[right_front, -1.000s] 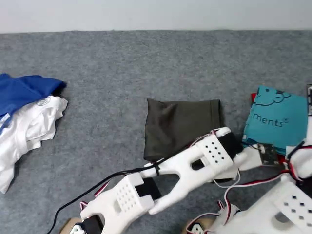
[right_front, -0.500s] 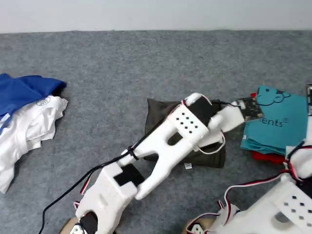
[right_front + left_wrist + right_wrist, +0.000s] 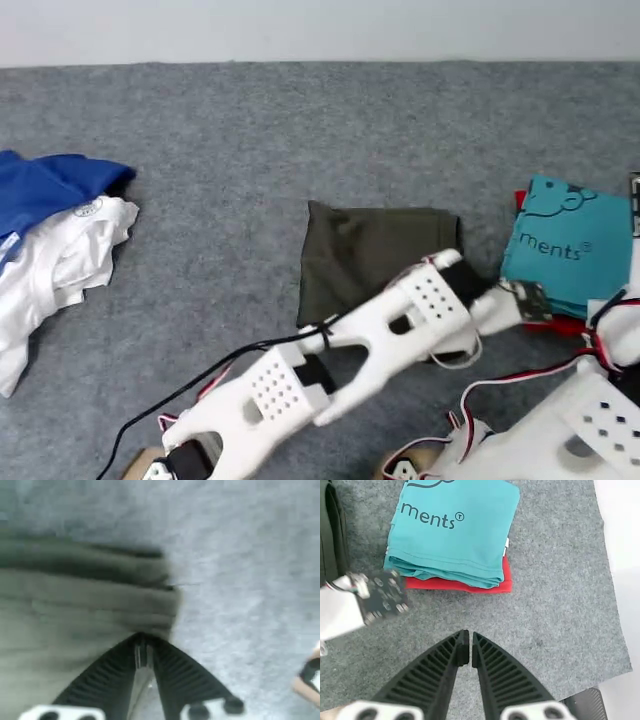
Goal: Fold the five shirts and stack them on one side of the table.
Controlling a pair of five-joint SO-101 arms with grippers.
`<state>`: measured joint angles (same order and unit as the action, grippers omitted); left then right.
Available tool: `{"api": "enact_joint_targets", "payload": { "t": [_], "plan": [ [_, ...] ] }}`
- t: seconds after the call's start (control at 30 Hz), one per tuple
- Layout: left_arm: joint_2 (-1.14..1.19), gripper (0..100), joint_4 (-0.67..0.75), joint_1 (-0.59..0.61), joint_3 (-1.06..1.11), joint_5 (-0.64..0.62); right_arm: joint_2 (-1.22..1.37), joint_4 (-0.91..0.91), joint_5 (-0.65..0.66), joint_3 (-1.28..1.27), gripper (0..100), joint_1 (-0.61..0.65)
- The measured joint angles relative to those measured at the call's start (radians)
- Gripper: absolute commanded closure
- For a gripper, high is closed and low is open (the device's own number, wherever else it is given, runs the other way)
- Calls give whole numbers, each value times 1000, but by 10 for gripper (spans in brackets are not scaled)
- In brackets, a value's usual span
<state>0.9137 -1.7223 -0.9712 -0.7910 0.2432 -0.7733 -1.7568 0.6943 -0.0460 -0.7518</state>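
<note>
A folded olive shirt (image 3: 365, 255) lies in the middle of the grey mat. The left arm (image 3: 430, 300) reaches across its near right corner. In the left wrist view my left gripper (image 3: 143, 651) is shut, its tips pressing on the edge of the olive shirt (image 3: 75, 615). A folded teal shirt (image 3: 565, 245) rests on a red shirt (image 3: 550, 325) at the right side. My right gripper (image 3: 467, 650) hangs shut over bare mat, nearer than the teal shirt (image 3: 455, 525) and red shirt (image 3: 460, 585), holding nothing. A blue shirt (image 3: 45, 190) and a white shirt (image 3: 60, 265) lie crumpled at the far left.
The grey mat (image 3: 220, 130) covers the table, and its right edge (image 3: 610, 605) runs close to the stack. The left arm's wrist camera board (image 3: 377, 600) sits just beside the teal and red stack. A black cable (image 3: 190, 385) trails from the left arm.
Half a second ago the left arm lay farther over the olive shirt with its wrist by the teal shirt. It has drawn back to the shirt's near right corner. The right arm is unchanged.
</note>
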Motion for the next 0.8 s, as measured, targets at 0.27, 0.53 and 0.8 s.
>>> {"api": "enact_joint_targets", "payload": {
  "t": [0.27, 0.53, 0.8],
  "plan": [
    [-12, 986, -5, 66, -117, 2, 0, 0, 0, 0, 972, 0],
    [-178, 986, -5, 265, -120, 2, 0, 0, 0, 0, 972, 0],
    [-104, 986, 14, 519, -129, 0, 0, 0, 0, 0, 972, 0]
  ]
}}
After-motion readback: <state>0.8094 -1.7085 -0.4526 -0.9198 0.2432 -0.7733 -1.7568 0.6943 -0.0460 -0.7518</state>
